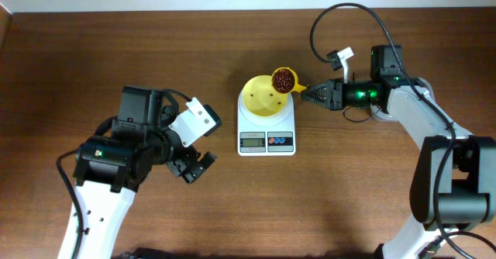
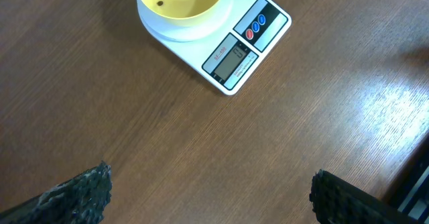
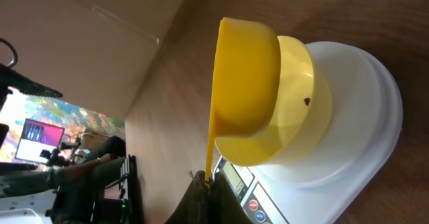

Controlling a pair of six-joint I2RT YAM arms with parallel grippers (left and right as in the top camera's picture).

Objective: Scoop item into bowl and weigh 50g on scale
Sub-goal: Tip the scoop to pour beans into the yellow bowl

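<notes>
Nearest, the left hand (image 1: 197,167) hung over the desk (image 1: 116,50), fingers apart and empty. Beyond it, the white scale (image 1: 266,129) carried the pale-yellow bowl (image 1: 260,101), with a single bean (image 2: 159,3) inside. Over the bowl's far right rim, the right hand (image 1: 304,93) was clamped on a yellow scoop (image 3: 244,83) heaped with glossy red-brown beans (image 1: 284,80).

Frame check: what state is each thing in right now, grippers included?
bowl: upright on the scale, one bean visible inside.
scoop: full of beans, held above the bowl's rim.
scale: carrying the bowl; display reading illegible.
right gripper: jaws shut on the scoop handle.
left gripper: jaws open, empty, above the table.
</notes>
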